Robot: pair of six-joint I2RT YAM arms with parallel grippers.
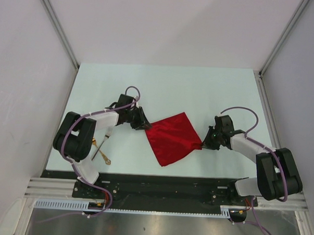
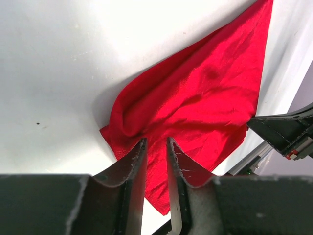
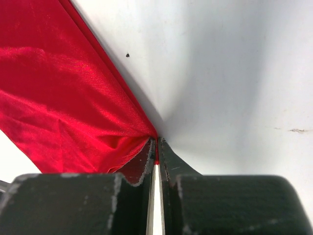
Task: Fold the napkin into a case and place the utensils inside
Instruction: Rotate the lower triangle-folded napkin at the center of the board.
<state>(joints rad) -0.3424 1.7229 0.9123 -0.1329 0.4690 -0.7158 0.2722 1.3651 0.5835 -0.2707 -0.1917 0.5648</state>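
Pinching right corner: right end effector [image 3: 156,143], jaws almost together on the napkin [image 1: 173,138]
Astride left corner: left end effector [image 2: 155,142], jaws narrow; red cloth showing in the gap; firm hold unclear
Mid-counter [image 1: 200,93]: napkin spread as a diamond, between both end effectors
Beside left arm [image 1: 80,135]: utensils [image 1: 101,147], close together on the counter; well apart from napkin

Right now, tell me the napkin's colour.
The napkin is bright red, clearest in the right wrist view.
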